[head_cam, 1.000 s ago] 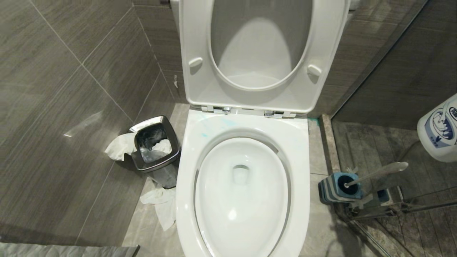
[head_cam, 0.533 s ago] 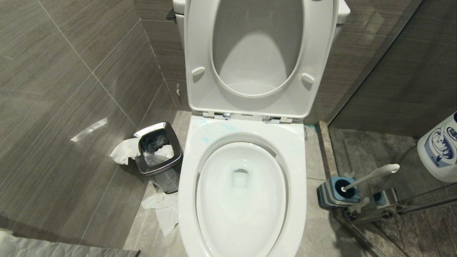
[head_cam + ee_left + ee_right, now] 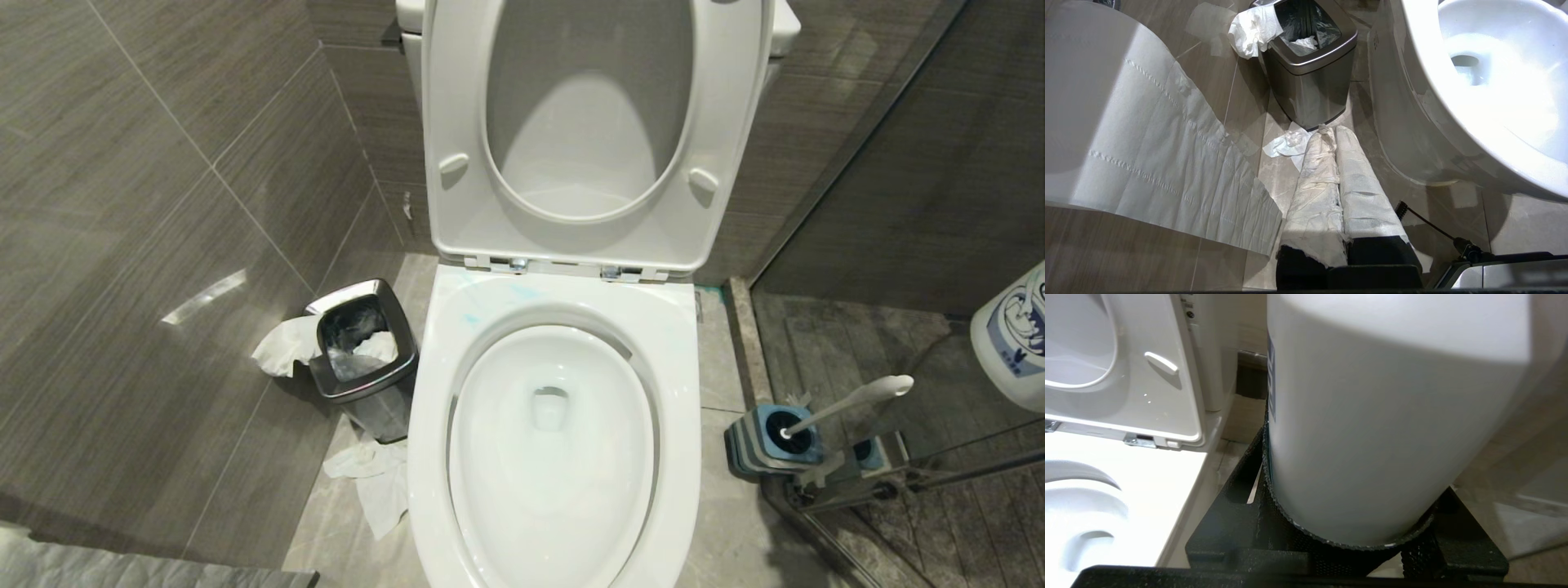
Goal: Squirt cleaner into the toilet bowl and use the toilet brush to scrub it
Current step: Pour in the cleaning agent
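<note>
Grey bathroom tiles sit still while my right gripper, clamped on the cleaner bottle, carries it away from the toilet bowl, so scrubbing comes next; left gripper fingers together.

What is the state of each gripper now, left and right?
Left gripper: shut, fingers wrapped in white paper, holding nothing.
Right gripper: closed on the white cleaner bottle, right of the toilet bowl.

White toilet bowl streaked with turquoise cleaner; blue-and-grey striped holder; chrome bin.
</note>
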Robot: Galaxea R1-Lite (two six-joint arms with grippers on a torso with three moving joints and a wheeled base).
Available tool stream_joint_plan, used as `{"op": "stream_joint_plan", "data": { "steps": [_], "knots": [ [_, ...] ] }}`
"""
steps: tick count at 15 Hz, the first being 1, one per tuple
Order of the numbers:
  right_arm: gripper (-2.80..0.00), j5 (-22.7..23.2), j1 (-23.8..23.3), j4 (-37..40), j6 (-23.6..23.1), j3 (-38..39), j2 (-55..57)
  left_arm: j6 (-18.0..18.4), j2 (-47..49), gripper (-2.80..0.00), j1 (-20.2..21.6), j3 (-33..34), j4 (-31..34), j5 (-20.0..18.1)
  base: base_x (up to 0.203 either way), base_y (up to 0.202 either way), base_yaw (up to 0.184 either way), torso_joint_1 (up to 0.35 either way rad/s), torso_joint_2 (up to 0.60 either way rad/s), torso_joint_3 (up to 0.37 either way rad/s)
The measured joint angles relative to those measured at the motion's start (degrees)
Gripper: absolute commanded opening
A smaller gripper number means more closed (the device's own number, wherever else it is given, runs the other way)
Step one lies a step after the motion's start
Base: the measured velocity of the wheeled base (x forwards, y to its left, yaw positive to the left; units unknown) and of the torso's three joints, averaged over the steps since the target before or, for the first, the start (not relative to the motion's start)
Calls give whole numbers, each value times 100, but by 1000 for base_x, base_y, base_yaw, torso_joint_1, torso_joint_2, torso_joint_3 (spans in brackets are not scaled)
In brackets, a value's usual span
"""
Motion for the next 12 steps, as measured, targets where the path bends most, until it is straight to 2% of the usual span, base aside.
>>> {"op": "stream_joint_plan", "data": {
  "steps": [4,6,12],
  "knots": [
    [-280,-54,333,-48,7,-239,415,5,0,-280,0,0,2,2,0,0,0,0,0,0],
    [-280,-282,663,-132,-6,-338,656,22,0,-280,0,0,0,2,0,0,0,0,0,0],
    [-280,-1913,2577,-884,-328,-507,1457,33,0,-280,0,-6,9,2,0,0,0,0,0,0]
  ]
}}
